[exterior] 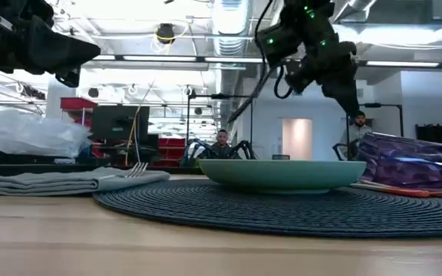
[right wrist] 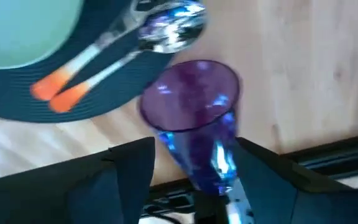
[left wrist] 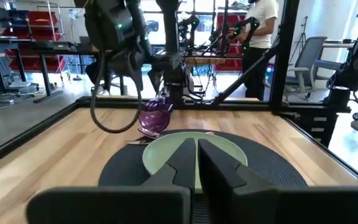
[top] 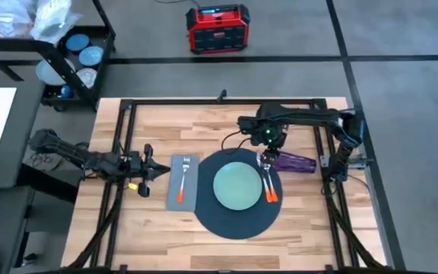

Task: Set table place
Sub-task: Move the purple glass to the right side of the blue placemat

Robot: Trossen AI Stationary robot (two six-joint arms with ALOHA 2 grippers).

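Observation:
A dark round mat (top: 238,199) lies mid-table with a pale green plate (top: 238,186) on it. The grey napkin (top: 184,181) lies left of the mat and carries an orange-handled fork (top: 181,184). An orange-handled knife and spoon (top: 268,183) lie on the mat right of the plate. The purple cup (top: 295,161) lies on its side at the mat's right edge. My right gripper (right wrist: 194,149) hovers open just above the cup (right wrist: 194,118), with a finger to each side. My left gripper (top: 157,172) is shut, left of the napkin and above the table.
A black frame rail (top: 226,101) runs around the wooden table. A black cart with blue plates (top: 78,53) stands beyond the far left corner, and a red box (top: 217,29) sits on the floor behind. People stand in the room beyond (left wrist: 260,25).

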